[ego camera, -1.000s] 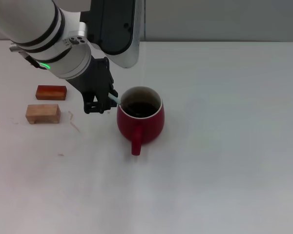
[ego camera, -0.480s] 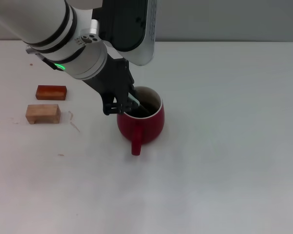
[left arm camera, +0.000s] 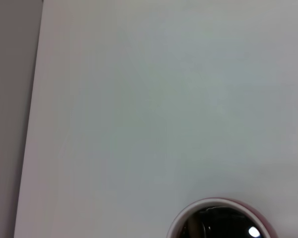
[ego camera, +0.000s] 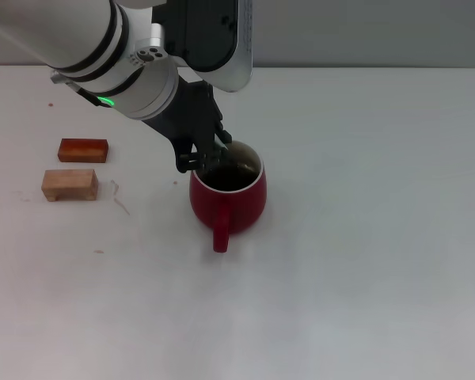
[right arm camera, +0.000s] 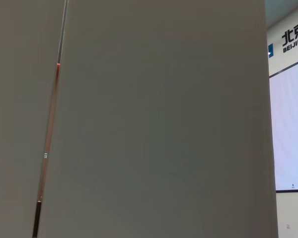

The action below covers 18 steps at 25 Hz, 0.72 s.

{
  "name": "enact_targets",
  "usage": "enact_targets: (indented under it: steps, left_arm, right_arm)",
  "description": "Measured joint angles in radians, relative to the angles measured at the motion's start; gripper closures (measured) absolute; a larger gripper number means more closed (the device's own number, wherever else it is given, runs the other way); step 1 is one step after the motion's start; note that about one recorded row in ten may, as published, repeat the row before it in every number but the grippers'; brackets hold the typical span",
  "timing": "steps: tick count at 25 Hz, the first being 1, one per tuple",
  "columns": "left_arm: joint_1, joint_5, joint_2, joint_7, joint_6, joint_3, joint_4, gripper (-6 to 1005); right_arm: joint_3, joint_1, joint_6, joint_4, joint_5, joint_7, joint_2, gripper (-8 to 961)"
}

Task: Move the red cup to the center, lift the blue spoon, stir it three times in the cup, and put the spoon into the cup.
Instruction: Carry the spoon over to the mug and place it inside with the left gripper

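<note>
Stirring stage, by the look of it. Left gripper [ego camera: 206, 158] poised over the rear-left rim of the red cup [ego camera: 228, 198], near the middle of the table [ego camera: 364, 237]; fingers apparently pinched on the blue spoon [ego camera: 239, 165], only a pale sliver visible inside the dark bowl. Cannot tell how firm the hold is. Risks: fingers knocking the rim and shoving or tipping the cup; spoon slipping askew in a loose pinch. Right gripper out of sight, parked.
</note>
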Motion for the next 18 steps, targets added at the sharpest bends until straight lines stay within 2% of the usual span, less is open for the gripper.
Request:
enact_targets:
  steps: [11, 18]
  left_arm:
    - [0.018, 0.057, 0.006, -0.014, 0.020, -0.008, 0.010, 859]
    - [0.022, 0.061, 0.006, -0.017, 0.087, -0.009, 0.038, 859]
  right_arm:
    - [0.000, 0.000, 0.002, 0.000, 0.001, 0.000, -0.005, 374]
    - [0.000, 0.001, 0.003, 0.000, -0.001, 0.000, -0.006, 375]
